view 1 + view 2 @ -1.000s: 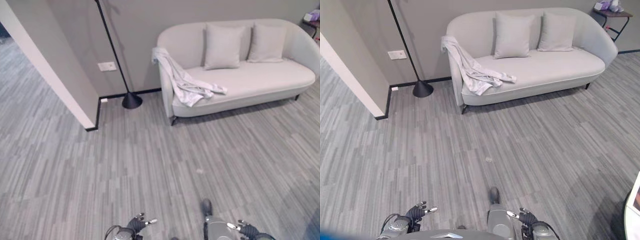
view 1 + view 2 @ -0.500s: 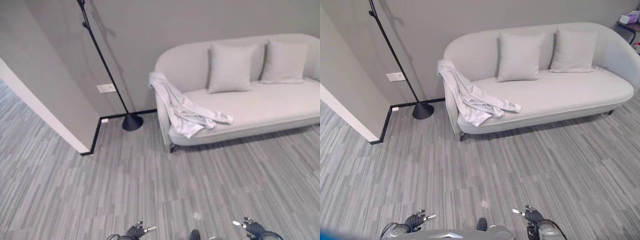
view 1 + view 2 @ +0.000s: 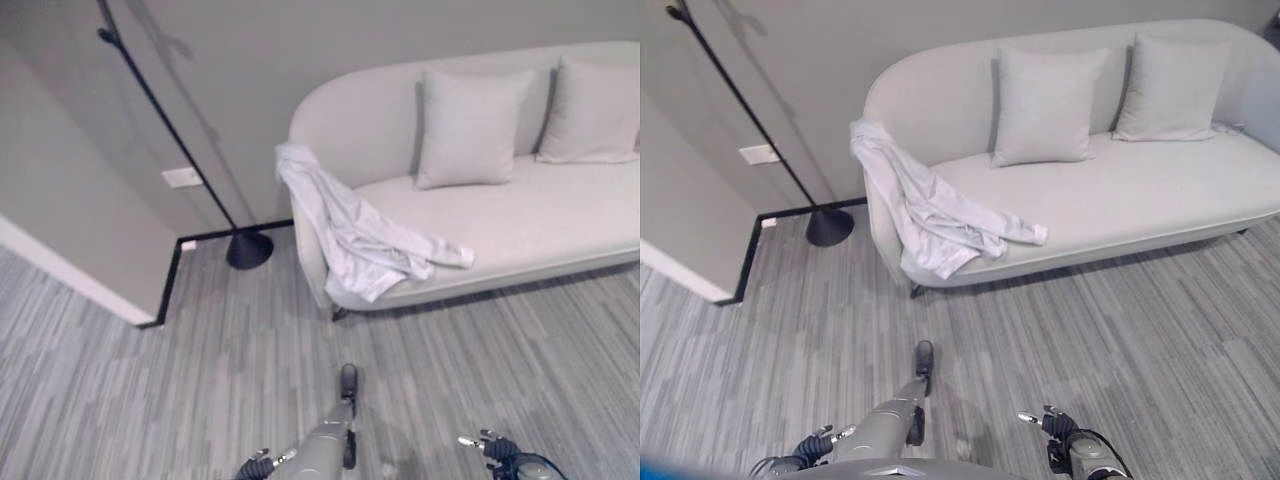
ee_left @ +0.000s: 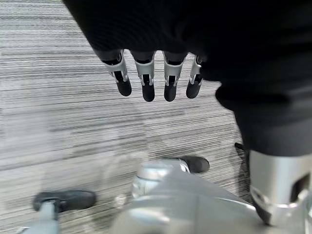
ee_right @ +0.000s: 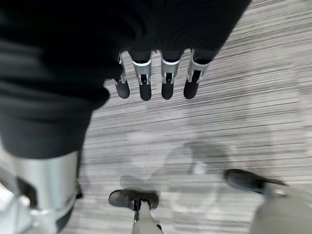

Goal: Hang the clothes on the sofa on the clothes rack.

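Observation:
A pale grey garment [image 3: 350,235] hangs over the left armrest of a light grey sofa [image 3: 560,215] and spills onto the seat. A thin black pole [image 3: 170,110] on a round base [image 3: 249,250] stands slanted against the wall, left of the sofa. My left hand [image 3: 258,466] and right hand [image 3: 497,448] hang low at the near edge, well short of the sofa. In the wrist views the left fingers [image 4: 146,73] and right fingers [image 5: 161,73] are straight over the grey floor, holding nothing.
Two square cushions [image 3: 470,125] [image 3: 597,110] lean on the sofa's back. A wall corner [image 3: 80,270] juts out at the left, with a socket plate [image 3: 182,177] on the wall behind the pole. Grey striped floor lies between me and the sofa.
The whole picture has shifted: the camera has come nearer to the sofa, which now looks larger. Both hands stay low and open.

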Robot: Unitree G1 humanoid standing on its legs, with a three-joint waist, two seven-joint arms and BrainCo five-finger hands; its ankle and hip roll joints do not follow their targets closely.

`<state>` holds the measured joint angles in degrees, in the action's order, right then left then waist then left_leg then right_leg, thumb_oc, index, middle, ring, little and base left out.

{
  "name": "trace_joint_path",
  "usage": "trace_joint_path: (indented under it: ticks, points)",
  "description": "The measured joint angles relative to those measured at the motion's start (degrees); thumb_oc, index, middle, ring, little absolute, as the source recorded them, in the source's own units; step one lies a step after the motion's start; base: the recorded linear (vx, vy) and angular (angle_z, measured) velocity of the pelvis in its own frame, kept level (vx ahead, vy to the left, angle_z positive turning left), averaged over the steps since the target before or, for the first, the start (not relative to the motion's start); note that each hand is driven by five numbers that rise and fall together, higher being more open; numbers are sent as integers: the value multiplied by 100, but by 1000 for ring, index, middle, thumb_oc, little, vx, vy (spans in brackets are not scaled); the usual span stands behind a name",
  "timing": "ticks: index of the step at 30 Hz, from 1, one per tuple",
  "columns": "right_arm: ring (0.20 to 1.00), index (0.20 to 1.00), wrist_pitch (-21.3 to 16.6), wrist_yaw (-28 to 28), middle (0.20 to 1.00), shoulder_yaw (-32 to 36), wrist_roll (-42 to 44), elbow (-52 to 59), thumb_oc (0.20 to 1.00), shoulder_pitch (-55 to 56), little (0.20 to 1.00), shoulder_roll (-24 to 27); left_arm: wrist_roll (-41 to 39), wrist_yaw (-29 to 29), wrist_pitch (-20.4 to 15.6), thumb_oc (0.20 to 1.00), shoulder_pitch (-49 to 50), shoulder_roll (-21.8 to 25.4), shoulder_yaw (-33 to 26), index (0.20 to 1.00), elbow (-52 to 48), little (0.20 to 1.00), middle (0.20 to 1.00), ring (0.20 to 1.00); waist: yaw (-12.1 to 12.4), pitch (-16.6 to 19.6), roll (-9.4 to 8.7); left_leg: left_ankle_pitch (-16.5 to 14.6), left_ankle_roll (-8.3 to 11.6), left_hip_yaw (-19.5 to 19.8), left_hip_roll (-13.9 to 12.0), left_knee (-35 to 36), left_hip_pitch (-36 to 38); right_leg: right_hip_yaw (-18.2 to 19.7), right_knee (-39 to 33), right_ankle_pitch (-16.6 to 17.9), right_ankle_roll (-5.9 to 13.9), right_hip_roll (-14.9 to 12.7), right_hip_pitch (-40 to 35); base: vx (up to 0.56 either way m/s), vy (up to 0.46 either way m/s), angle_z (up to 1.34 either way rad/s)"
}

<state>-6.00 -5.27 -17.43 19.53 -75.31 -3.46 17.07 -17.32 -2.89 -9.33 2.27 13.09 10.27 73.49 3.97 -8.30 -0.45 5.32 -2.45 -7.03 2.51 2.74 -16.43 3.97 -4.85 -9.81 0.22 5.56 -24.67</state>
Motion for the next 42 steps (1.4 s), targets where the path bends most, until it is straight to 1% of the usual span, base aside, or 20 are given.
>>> trace_joint_path:
  ticks: [1,4,6,8,9,10,11,12,13,14,15,18,20,23,27,30,36,38,40,42]
  points:
    - [1000,1000,-32,4,1000,87,-65,10,1000,90,1000,-21,0,-1,-21,1000,91,-1,-33,1000,81,1000,1000,1000,7,152,59,144,-254,31,-47,-59,148,229,108,-31,12,43,-110,633,270,-80]
    - [1000,1000,-14,-32,1000,121,-159,8,1000,496,1000,-268,3,9,13,1000,73,96,8,1000,206,1000,1000,1000,-29,512,-359,337,-484,-37,145,-228,425,187,990,-326,316,-323,53,359,153,-48]
    - [1000,1000,25,-78,1000,110,-175,45,1000,582,1000,-313,4,-4,9,1000,-13,119,42,1000,269,1000,1000,1000,-12,681,-559,226,-481,-107,324,-170,753,4,1178,-45,461,-671,182,281,145,-59]
    - [1000,1000,58,-127,1000,107,-176,275,1000,448,1000,-305,13,-22,-8,1000,-622,115,181,1000,244,1000,1000,1000,-27,679,-443,-36,-709,194,459,106,1197,-103,3237,-175,835,-821,1255,359,306,40]
    - [1000,1000,35,-123,1000,110,-168,582,1000,310,1000,-280,15,-5,-7,1000,-739,154,300,1000,133,1000,1000,1000,-42,598,-303,-344,-753,271,543,-111,1401,-65,5452,1084,1001,-899,2527,419,317,47]
    - [1000,1000,13,-122,1000,116,-168,721,1000,279,1000,-281,15,-9,-7,1000,-721,172,366,1000,102,1000,1000,1000,-37,575,-257,-457,-806,300,600,-181,1487,-67,6261,1920,1126,-954,3094,407,189,39]
    - [1000,1000,5,-116,1000,165,-169,731,1000,210,1000,-286,15,15,-5,1000,-708,153,608,1000,42,1000,1000,1000,-83,496,-121,-583,-839,378,625,-228,1637,-225,6912,1619,883,-1159,3759,439,33,36]
    - [1000,1000,0,-97,1000,186,-166,741,1000,199,1000,-276,29,10,15,1000,-699,112,708,1000,48,1000,1000,1000,-154,473,-2,-636,-866,479,598,-254,1675,-479,6858,1168,605,-1338,4015,264,-40,56]
    - [1000,1000,-8,-94,1000,150,-161,790,1000,214,1000,-202,62,-4,25,1000,-603,-27,723,1000,-4,1000,1000,1000,-274,454,219,-680,-813,657,473,-185,1790,-1146,5673,417,370,-1656,4186,265,-75,52]
    - [1000,1000,-20,-122,1000,152,-159,835,1000,245,1000,-28,66,-14,21,1000,-491,-60,717,1000,-91,1000,1000,1000,-258,451,370,-628,-729,667,371,-58,1914,-1310,4040,280,465,-1684,4174,285,-113,55]
    - [1000,1000,-22,-98,1000,129,-158,842,1000,246,1000,-2,65,-14,16,1000,-430,3,651,1000,-108,1000,1000,1000,-260,446,301,-591,-604,748,407,76,2095,-1234,2737,322,504,-1715,4162,287,-112,33]
    - [1000,1000,15,-87,1000,128,-155,813,1000,374,1000,-201,64,22,9,1000,-252,222,454,1000,-60,1000,1000,1000,-380,395,-73,-896,-444,1012,436,186,2501,-943,894,891,758,-1577,3991,251,-106,41]
    - [1000,1000,35,-90,1000,146,-156,784,1000,506,1000,-321,65,23,4,1000,-165,333,451,1000,-52,1000,1000,1000,-425,386,-392,-1020,-313,1228,394,246,2770,-773,458,1315,709,-1404,3790,202,-162,66]
    - [1000,1000,47,-54,1000,229,-158,664,1000,751,1000,-227,72,-1,-15,1000,-212,111,527,1000,-104,1000,1000,1000,-524,405,-366,-1235,72,1482,120,7,3106,-703,-70,2305,318,-1090,3012,184,-190,77]
    - [1000,1000,-20,-7,1000,248,-170,580,1000,442,1000,37,74,-2,-15,1000,-263,-48,509,1000,-306,1000,1000,1000,-547,412,-159,-1371,583,1113,-146,-761,2767,-793,-86,1956,-51,-973,2667,166,-202,16]
    - [1000,1000,-43,-15,1000,310,-173,591,1000,437,1000,107,74,0,-9,1000,-257,-73,520,1000,-505,1000,1000,1000,-553,434,210,-1163,610,1105,-745,-79,2787,-896,-122,1759,23,-570,2514,132,-179,11]
    - [1000,1000,-35,-12,1000,295,-209,728,1000,672,1000,126,88,-4,-3,1000,-179,-71,635,1000,-507,1000,1000,1000,-543,395,331,-1291,580,1248,-1103,67,2712,-1096,-87,1705,-18,-292,2570,12,-90,14]
    - [1000,1000,-32,-15,1000,287,-232,881,1000,696,1000,128,88,-3,-7,1000,-171,-38,633,1000,-509,1000,1000,1000,-542,371,310,-1319,707,1334,-1083,-461,2351,-1146,15,1637,-107,-285,2701,-111,-16,26]
    - [1000,1000,-53,-2,1000,95,-325,1089,1000,608,1000,207,85,1,-6,1000,-345,4,626,1000,-514,1000,1000,1000,-514,187,-3,-1024,943,1367,-740,-1393,1772,-1156,-114,1683,-179,-586,2717,-47,107,35]
    - [1000,1000,-60,84,1000,-67,-435,1432,1000,602,1000,453,85,-1,-7,1000,-302,-12,637,1000,-576,1000,1000,1000,-549,97,-145,-1011,937,820,-1051,-916,1752,-1294,-119,1660,-211,-736,2668,-10,184,32]
